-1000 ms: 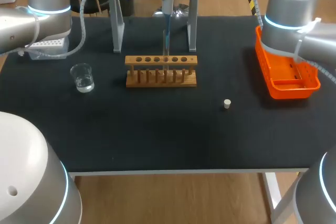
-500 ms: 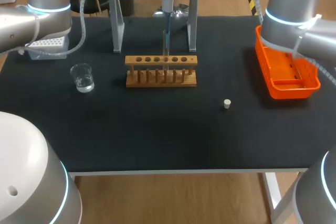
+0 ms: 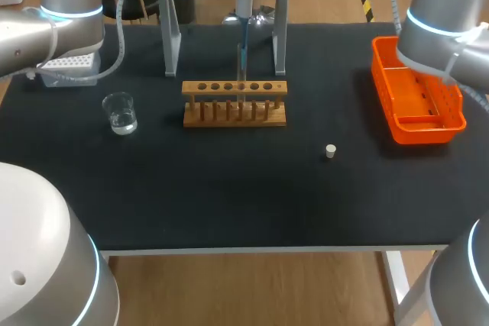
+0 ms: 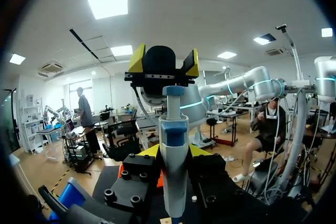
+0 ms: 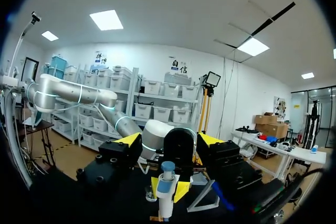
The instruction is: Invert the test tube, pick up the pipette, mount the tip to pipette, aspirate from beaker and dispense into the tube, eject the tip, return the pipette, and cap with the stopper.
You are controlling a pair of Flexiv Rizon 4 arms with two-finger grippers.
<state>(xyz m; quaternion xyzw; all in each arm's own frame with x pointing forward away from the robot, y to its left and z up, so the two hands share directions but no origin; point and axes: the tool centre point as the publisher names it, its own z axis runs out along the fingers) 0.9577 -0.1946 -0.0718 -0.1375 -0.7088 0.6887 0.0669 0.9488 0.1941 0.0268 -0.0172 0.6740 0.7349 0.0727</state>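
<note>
The left end effector (image 4: 173,153) is clenched on the pipette (image 4: 173,177). Its two yellow tips press the white body from both sides. It holds the pipette straight up and down, so the thin end points right at the holes below.

In the head view the pipette hangs near the back edge of the counter (image 3: 229,188). It is between the two grey legs of the stand (image 3: 170,36), with its thin end just above the wooden rack (image 3: 234,102). I think this is the squirting-out step, but the tube in the rack is too hard to see to be sure.

The right end effector (image 5: 169,140) is released, with its fingers wide apart and nothing in them. It faces the pipette from beyond the back edge, out of the way.

The beaker (image 3: 120,112) has a little water in it and sits near the left edge, handy for dipping. The white stopper (image 3: 330,151) lies alone, right of the middle and well apart from the rack, ready for the last step. The orange tray (image 3: 416,104) is at the right edge, maybe for used tips.
</note>
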